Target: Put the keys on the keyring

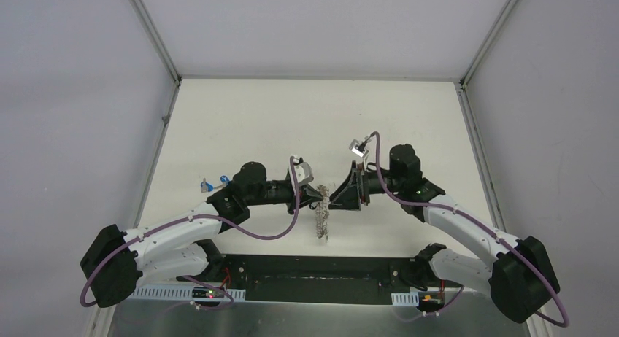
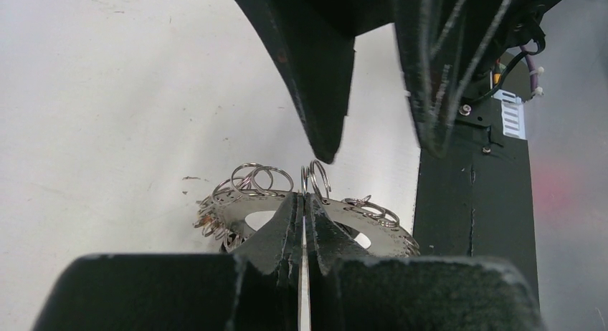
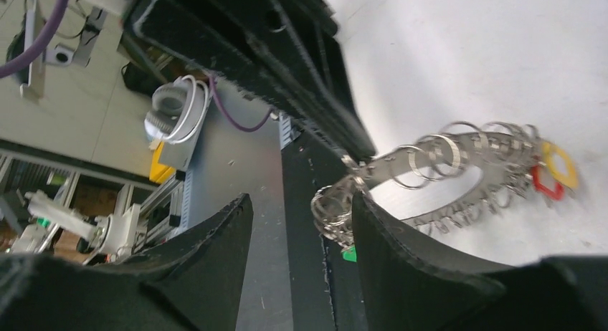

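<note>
Right hand flanks keyring; wrist view alone shows yellow key.

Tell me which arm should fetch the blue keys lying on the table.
Right, probably. The left end effector is shut on the keyring, so it is tied up. The right end effector stands open with nothing gripped, though the blue keys lie over on the left side.

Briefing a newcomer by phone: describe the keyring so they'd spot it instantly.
On the white table, find where the two arms meet mid-table. The keyring is there, pinched in the left end effector. Unlike the black fingers around it, it is a flat silvery band rimmed with small wire loops, carrying a yellow tag and a red tag.
</note>
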{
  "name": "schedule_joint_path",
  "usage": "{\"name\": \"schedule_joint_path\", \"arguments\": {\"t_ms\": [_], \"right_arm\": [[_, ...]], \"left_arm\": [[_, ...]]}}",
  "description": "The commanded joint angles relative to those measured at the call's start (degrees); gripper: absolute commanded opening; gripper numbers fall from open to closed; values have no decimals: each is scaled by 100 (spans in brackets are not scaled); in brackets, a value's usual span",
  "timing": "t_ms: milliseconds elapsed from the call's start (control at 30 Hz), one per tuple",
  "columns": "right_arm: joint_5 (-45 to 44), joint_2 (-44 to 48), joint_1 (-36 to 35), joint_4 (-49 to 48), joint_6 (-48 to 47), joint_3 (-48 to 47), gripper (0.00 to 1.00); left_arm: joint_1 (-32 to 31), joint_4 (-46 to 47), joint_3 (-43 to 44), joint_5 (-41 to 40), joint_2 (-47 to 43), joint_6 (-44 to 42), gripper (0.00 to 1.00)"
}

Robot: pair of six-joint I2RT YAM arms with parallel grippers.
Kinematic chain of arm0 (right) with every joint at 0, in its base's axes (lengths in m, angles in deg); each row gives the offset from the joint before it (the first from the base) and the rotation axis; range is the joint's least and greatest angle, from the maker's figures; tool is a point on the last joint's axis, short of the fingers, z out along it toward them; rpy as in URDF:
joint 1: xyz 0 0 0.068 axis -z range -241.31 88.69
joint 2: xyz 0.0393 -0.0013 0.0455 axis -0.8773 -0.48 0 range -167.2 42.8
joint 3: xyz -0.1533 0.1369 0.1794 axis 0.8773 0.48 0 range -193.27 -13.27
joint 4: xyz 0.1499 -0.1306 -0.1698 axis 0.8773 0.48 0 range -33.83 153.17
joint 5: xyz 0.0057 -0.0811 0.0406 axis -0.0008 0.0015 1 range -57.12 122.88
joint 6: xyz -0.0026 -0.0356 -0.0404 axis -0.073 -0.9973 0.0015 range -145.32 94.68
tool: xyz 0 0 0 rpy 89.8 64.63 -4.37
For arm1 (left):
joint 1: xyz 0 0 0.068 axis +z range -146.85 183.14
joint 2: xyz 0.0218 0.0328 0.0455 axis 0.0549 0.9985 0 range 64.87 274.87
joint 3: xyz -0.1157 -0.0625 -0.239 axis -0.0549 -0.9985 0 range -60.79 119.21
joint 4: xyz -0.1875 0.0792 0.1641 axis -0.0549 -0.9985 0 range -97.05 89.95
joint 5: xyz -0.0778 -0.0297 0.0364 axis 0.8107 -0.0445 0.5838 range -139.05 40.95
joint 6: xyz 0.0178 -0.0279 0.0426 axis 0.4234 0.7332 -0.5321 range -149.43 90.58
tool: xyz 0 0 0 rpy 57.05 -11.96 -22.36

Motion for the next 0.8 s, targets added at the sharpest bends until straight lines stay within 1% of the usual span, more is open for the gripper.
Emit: {"name": "schedule_joint_path", "arguments": {"t_ms": [0,133,200,300,367,533,767], "right_arm": [[467,-39,-274,-417,41,-165,56],[632,-1,-377,-300,53,-166,53],[529,173,-372,-85,-107,-172,53],[-91,503,-372,645,-624,-301,55],[-658,579,-305,939,-659,-334,56],[-1071,415,-88,952,-400,-330,60],[-712,-179,-86,196,28,-328,65]], "left_arm": [[-59,402,53,-167,-53,69,0],[-60,424,39,-231,-10,68,0],[-60,424,30,-243,4,71,0],[-58,425,21,-219,13,70,0],[-59,435,15,-182,10,70,0],[-57,450,-5,-150,-34,69,0],[-60,455,4,-113,-40,286,0]]}}
